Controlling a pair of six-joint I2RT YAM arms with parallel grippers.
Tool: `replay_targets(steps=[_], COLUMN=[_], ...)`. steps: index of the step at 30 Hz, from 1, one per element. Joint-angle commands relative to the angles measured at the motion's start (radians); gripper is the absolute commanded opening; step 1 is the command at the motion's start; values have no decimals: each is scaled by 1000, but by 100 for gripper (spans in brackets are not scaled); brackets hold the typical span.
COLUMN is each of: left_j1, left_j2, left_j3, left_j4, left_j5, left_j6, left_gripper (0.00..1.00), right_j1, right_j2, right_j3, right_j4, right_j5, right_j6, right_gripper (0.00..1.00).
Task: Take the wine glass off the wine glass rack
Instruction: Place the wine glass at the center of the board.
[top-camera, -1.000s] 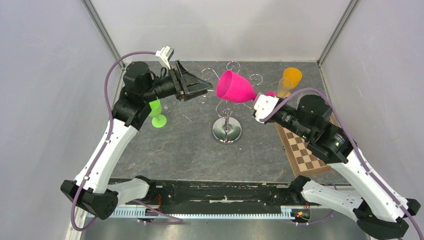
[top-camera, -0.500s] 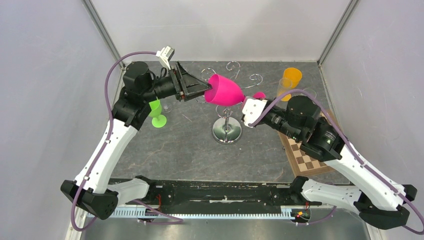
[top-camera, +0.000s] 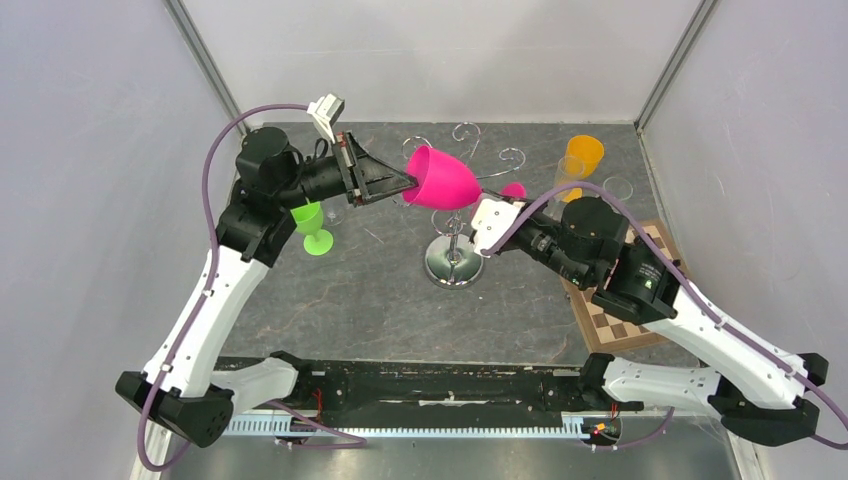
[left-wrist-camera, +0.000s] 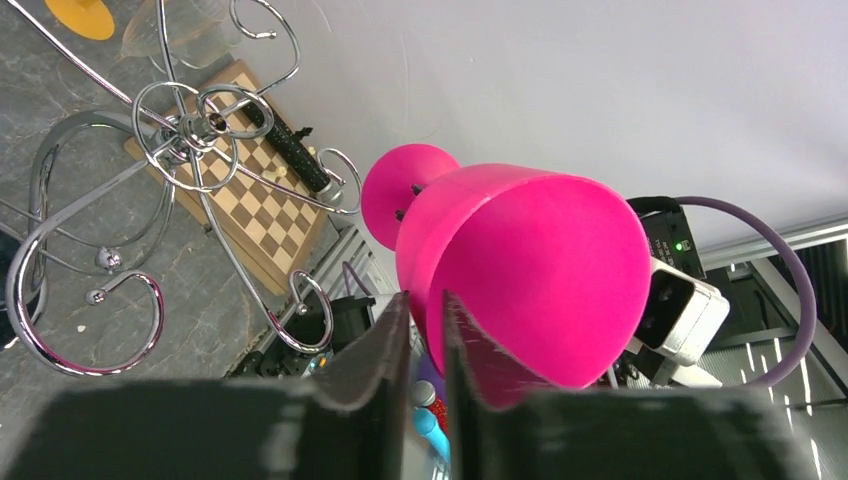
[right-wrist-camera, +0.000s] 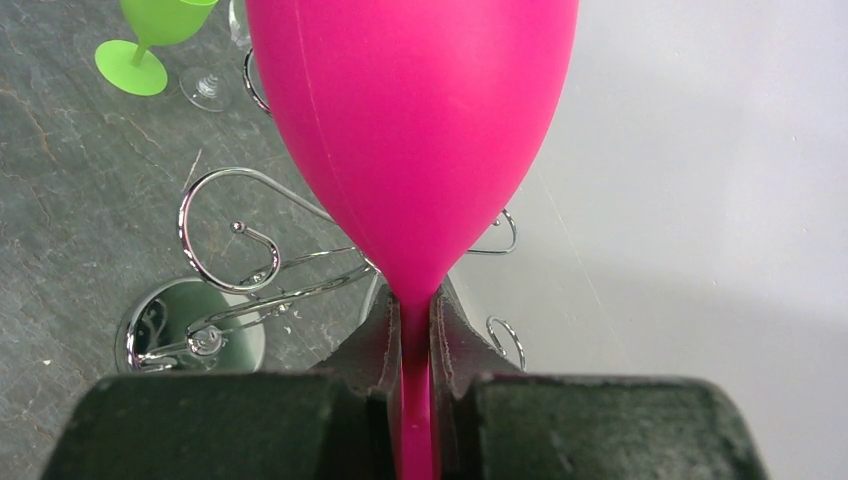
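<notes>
The pink wine glass (top-camera: 440, 180) lies on its side in the air above the chrome wine glass rack (top-camera: 454, 262), clear of its scroll arms. My right gripper (top-camera: 487, 201) is shut on the glass's thin stem, seen up close in the right wrist view (right-wrist-camera: 412, 300) with the bowl (right-wrist-camera: 410, 120) in front. My left gripper (top-camera: 408, 183) meets the bowl's mouth from the left. In the left wrist view its narrow jaws (left-wrist-camera: 425, 300) pinch the rim wall of the glass (left-wrist-camera: 530, 260). The rack's curls (left-wrist-camera: 190, 125) spread to the left.
A green glass (top-camera: 312, 225) stands under the left arm, a clear glass foot (right-wrist-camera: 205, 85) beside it. An orange glass (top-camera: 582, 155) and a clear flute (top-camera: 568, 175) stand at the back right. A chessboard (top-camera: 610, 300) lies under the right arm.
The right arm has carried the pink glass leftward, mouth first, to the left gripper. The left jaws, wide a second ago, have closed onto the rim.
</notes>
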Motion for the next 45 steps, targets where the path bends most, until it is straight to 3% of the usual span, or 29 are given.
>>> replay_targets(steps=[1,4,7,13,21,31,45], left_j1=[5,5,6,5,5,5,5], left_j2=[-34,-42,-51,-65,-84,-172,-326], left_j3=[11,12,15,33,58,82,32], left_j4=[-10,-13,-26,-74,-113,-174,-545], left_j5=[44,50,53,45,16,24,17], left_j6=[25,28,35,66,83,117,390], left_gripper=[18,3,2,2,2,2,2], right_j1=[15,32,50,77,82,82,82], right_j2=[5,12,16,2,-43,-140,-190], right_j3=[71,83,91,104,121,139,164], right_j4=[69,68,75,98,82,70,42], right_j5=[79,98,119,115,63,4,4], right_j6=[21,29,38,58,90,201,299], right_gripper=[0,0,3,33,57,67,72])
